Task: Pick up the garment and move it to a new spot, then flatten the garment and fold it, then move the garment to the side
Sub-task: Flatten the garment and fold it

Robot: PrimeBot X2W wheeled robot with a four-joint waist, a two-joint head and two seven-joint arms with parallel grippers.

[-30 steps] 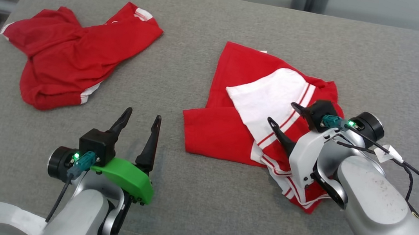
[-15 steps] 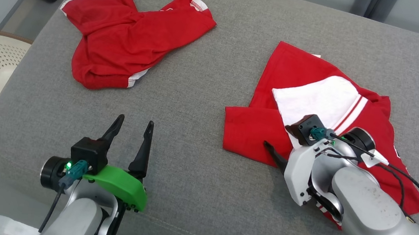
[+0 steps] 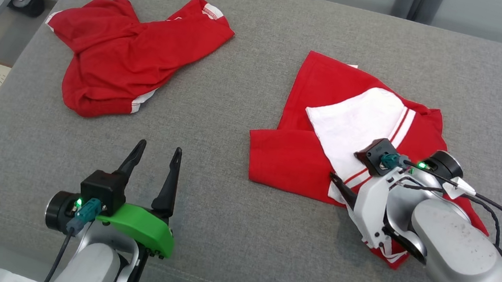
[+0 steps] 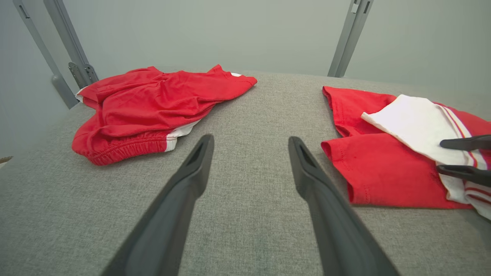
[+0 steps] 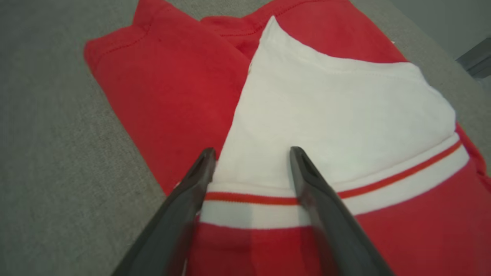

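Head view: a grey upholstered cushion holds two garments well apart. A crumpled red garment lies at the far left. A folded red-and-white garment lies to the right, with the right hand over its near edge. The left hand, fingers spread and empty, is above bare cushion. Left wrist view: the left hand points between the two garments, and the right hand shows at the right edge. Right wrist view: the right hand is spread wide, fingers just above the white panel, gripping nothing.
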